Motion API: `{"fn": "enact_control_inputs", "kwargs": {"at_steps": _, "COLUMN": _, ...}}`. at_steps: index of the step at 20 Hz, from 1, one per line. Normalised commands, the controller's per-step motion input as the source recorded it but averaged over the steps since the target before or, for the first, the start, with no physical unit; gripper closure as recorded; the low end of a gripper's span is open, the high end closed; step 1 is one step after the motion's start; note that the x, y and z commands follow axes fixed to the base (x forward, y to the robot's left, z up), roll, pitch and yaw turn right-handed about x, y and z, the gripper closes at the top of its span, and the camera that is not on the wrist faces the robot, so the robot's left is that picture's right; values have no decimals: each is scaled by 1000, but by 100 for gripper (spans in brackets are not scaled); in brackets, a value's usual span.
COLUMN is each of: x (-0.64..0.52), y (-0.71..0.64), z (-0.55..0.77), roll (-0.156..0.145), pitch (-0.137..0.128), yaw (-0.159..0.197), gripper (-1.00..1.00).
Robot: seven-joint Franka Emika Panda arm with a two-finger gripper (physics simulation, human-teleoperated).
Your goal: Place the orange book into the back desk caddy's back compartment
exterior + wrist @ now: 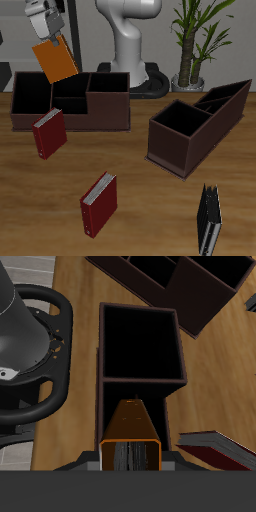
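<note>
We see a bright orange book [56, 61] with pale page edges in the light grey tool [44, 22]. The back caddy [108, 112] is dark brown, as is the slanted caddy [195, 135]. Two books [48, 134] [98, 204] are dark red with whitish pages, and another book [209, 222] is black. The counter [140, 210] is warm wood-grain brown. The plant [196, 35] is green.

Front-high overview; close wrist view above back desk caddy [140, 351]

text: none readable; books, caddies, robot: no legible labels, brands, numbers or signs
</note>
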Motion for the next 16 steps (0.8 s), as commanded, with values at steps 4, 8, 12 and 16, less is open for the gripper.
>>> {"fn": "enact_control_inputs", "kwargs": {"at_steps": 4, "x": -24, "y": 117, "z": 53, "roll": 30, "pitch": -21, "yaw": 17, "gripper": 100}}
{"fn": "enact_control_inputs", "kwargs": {"at_steps": 8, "x": 19, "y": 126, "z": 94, "roll": 30, "pitch": -23, "yaw": -14, "gripper": 100}}
{"fn": "enact_control_inputs", "kwargs": {"at_steps": 12, "x": 33, "y": 69, "z": -77, "roll": 16, "pitch": 24, "yaw": 21, "gripper": 100}}
{"fn": "enact_control_inputs", "kwargs": {"at_steps": 16, "x": 28, "y": 56, "z": -123, "roll": 5, "pitch": 33, "yaw": -29, "gripper": 100}}
